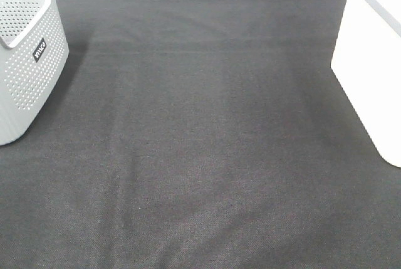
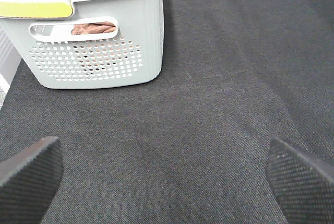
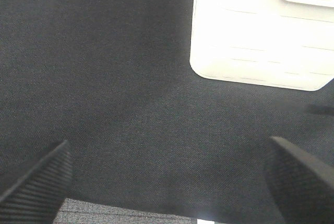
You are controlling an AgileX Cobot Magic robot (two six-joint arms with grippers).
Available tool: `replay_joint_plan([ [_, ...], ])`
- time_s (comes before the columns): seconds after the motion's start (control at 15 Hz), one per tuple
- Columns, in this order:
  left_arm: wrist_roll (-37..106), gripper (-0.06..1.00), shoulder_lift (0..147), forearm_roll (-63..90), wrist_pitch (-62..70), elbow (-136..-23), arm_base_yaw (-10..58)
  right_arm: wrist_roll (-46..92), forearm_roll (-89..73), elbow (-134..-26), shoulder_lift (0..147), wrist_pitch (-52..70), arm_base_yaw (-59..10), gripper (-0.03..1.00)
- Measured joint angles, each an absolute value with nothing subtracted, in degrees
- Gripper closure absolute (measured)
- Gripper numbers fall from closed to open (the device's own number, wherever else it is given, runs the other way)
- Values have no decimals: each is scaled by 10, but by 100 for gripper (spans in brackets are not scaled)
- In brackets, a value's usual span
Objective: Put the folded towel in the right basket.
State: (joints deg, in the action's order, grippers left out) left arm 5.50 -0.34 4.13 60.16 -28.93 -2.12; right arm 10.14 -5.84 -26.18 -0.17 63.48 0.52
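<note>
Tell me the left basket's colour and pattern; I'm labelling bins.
Light grey basket with perforated dot-hole walls, clearest in the left wrist view.

I see a grey perforated plastic basket (image 1: 28,56) at the worktop's far-left corner, on the dark fabric cover (image 1: 207,156), with brownish cloth (image 2: 94,27) inside.

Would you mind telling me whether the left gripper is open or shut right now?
Open. The left gripper's fingers sit far apart at opposite edges of the wrist view, only dark cloth between them.

Left gripper (image 2: 164,182) is being held wide open over dark cloth surface (image 2: 235,78), ribbed fingertips (image 2: 28,174) apart, nothing gripped. Grey perforated basket (image 2: 104,62) is being seen ahead, resting on the cloth. Brownish fabric (image 2: 94,27), possibly a towel, is showing through its handle slot.
</note>
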Motion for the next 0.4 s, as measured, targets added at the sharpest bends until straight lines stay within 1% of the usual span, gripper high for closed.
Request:
replay_joint_plan([
  [0.4,55,-5,-3,41,602,-289,-21,101,-58,-262,-2,635,5,1],
])
